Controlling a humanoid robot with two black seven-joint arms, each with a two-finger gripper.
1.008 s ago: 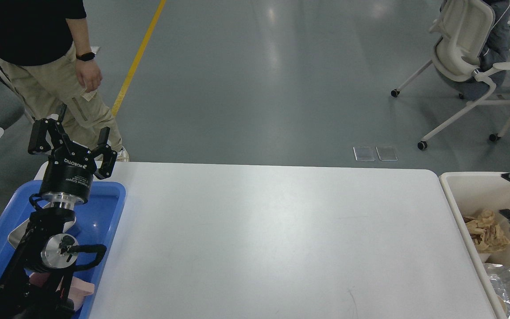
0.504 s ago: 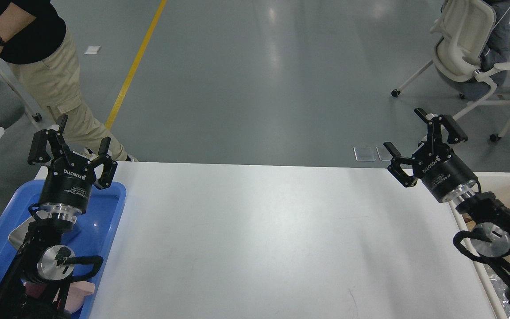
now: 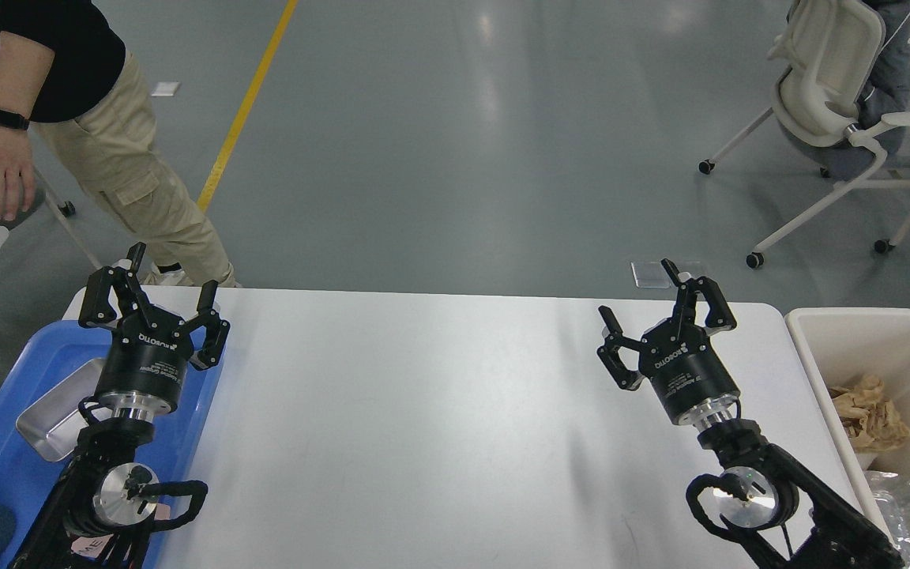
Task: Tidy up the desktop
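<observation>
- Since half a second ago my right gripper (image 3: pixel 664 316) moved from beside the cream bin (image 3: pixel 806 332) inward, and now it stands over the right part of the desktop (image 3: pixel 439 411), near the far edge.
- My left gripper (image 3: pixel 153 304) shifted only a little to the right; it is now above the far-left corner of the desktop, where the blue tray (image 3: pixel 5 442) meets it.
- Head view: both grippers have the fingers spread wide and hold nothing.
- The desktop is the large white surface that fills the middle of the view, and I see no loose item on it.
- In the blue tray lies a metal dish (image 3: pixel 60 407); in the cream bin lies crumpled brown paper (image 3: pixel 870 411). I judge that the sorting is nearly finished or finished.
- To do this step well, I should keep both arms high and apart, and check the near edge, which my arms partly hide, before resting.
- A person (image 3: pixel 84 118) stands close to the far-left corner, so my left arm must move slowly there.
</observation>
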